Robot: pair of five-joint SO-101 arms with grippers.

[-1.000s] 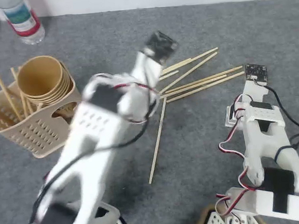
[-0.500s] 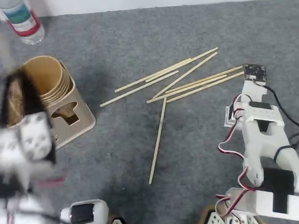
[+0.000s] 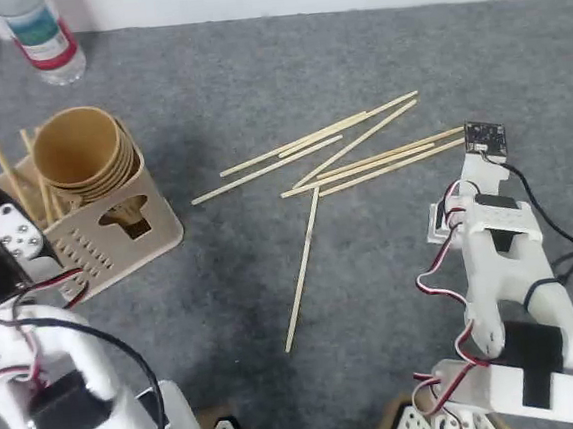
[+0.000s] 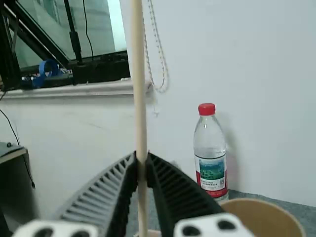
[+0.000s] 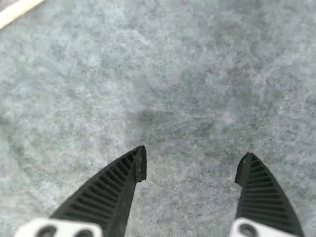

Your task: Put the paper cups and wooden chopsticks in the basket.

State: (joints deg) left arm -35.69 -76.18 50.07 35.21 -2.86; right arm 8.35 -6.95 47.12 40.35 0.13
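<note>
Carrying a chopstick to the basket is the step in hand. The left gripper (image 4: 141,165) is clamped on one chopstick (image 4: 138,74), held upright at the near left end of the basket (image 3: 118,239), where other chopsticks stand. Next, I judge, it must bring the stick over the basket and let go. The right gripper (image 5: 193,158) hangs with its jaws wide apart over the carpet (image 5: 197,74), holding nothing, just right of the loose chopsticks (image 3: 362,158).
</note>
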